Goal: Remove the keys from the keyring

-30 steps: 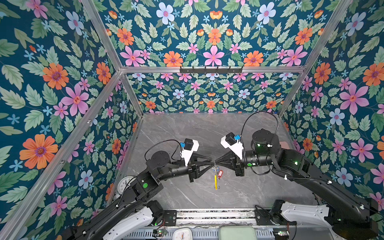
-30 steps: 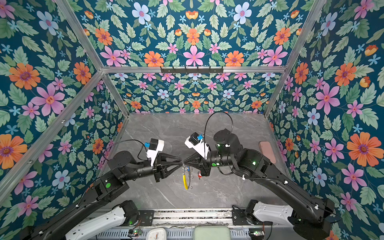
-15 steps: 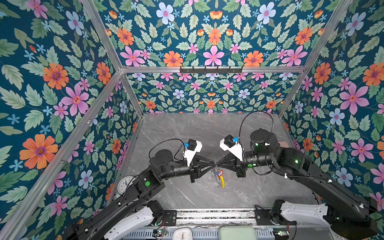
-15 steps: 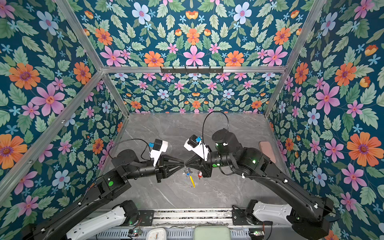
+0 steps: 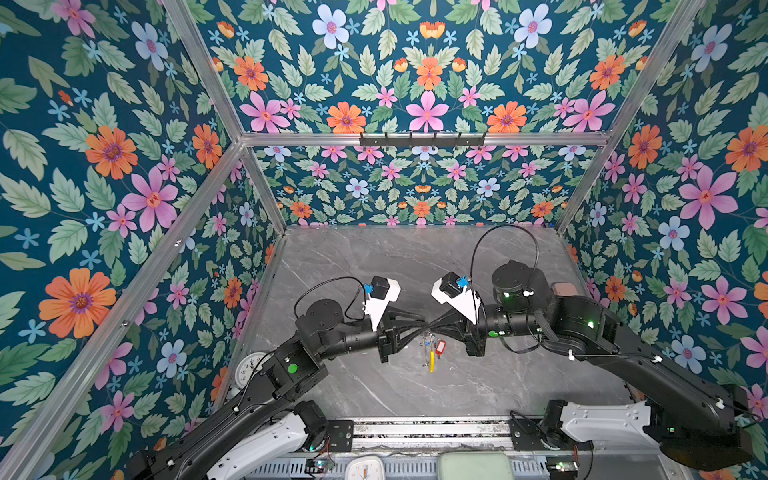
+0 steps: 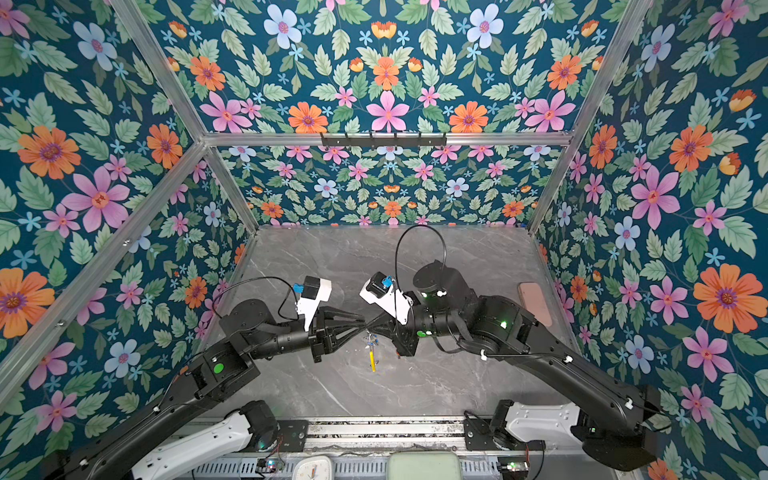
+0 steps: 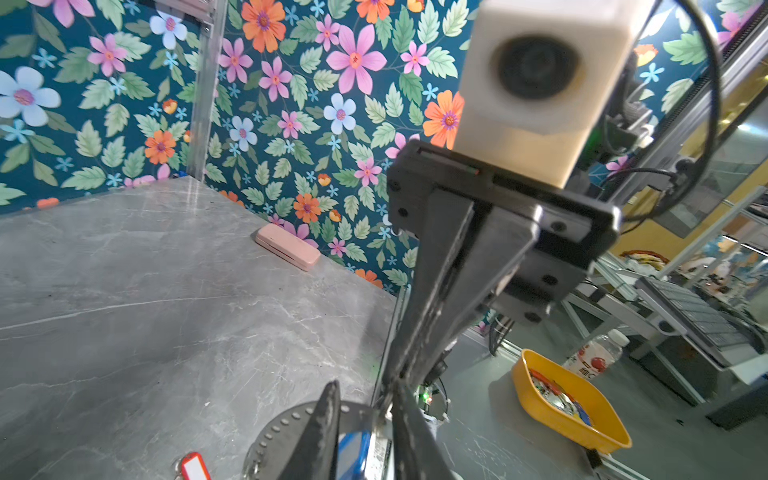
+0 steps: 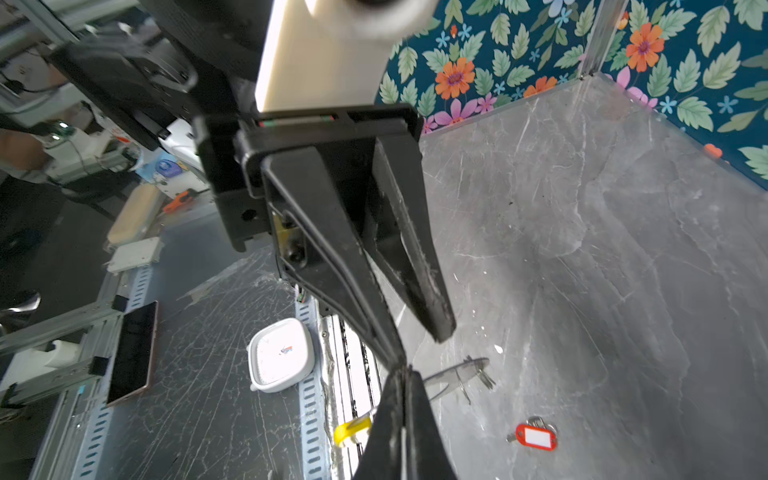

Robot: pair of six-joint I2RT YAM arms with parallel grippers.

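Grey marble surface (image 5: 374, 266) spreads below, where right hand (image 5: 434, 325) and left hand (image 5: 420, 321) meet tip to tip at lower centre. Pink case (image 6: 535, 302) at right and white clock (image 5: 249, 368) at left sit well apart, blocking nothing. Right hand is closed on the keyring (image 8: 457, 370). Left hand straddles the blue-tagged key (image 7: 352, 451); I cannot tell whether it grips. Red-tagged key (image 8: 535, 437) lies loose nearby, so roughly half seems done.

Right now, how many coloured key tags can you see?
2. A red tag lies on the table; a blue tag shows between the fingers of the left hand. More may be hidden.
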